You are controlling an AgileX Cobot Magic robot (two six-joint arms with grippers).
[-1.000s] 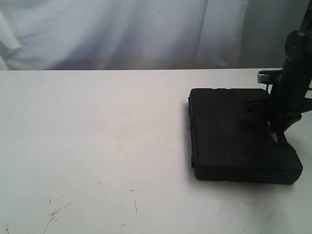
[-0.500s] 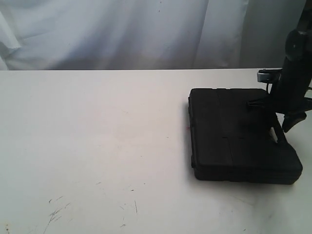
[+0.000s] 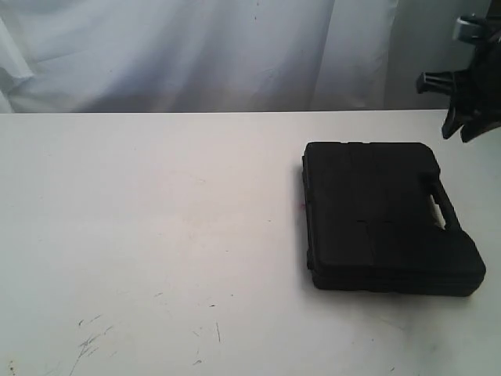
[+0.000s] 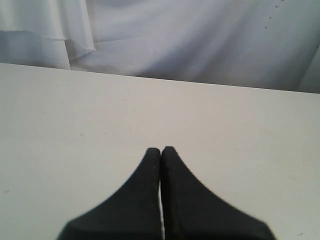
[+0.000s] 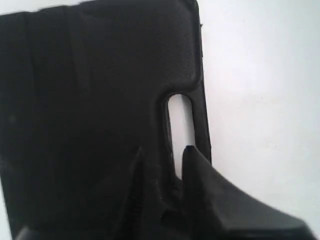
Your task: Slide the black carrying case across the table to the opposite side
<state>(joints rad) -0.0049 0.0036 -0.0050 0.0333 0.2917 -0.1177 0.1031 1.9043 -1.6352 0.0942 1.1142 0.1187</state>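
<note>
Since the earlier frame your right hand (image 3: pixel 467 110) has lifted off the black carrying case (image 3: pixel 383 215) and now hangs above its far corner, toward 1 o'clock, fingers slightly apart and holding nothing. That case lies flat at 3 o'clock on the worktop (image 3: pixel 156 235), handle slot (image 5: pixel 180 132) facing the right edge, probably so a hand can hook it. Your left hand (image 4: pixel 160 150) is pressed closed and empty over bare surface. Scuffed white worktop; white drapery (image 3: pixel 196 55) behind.
</note>
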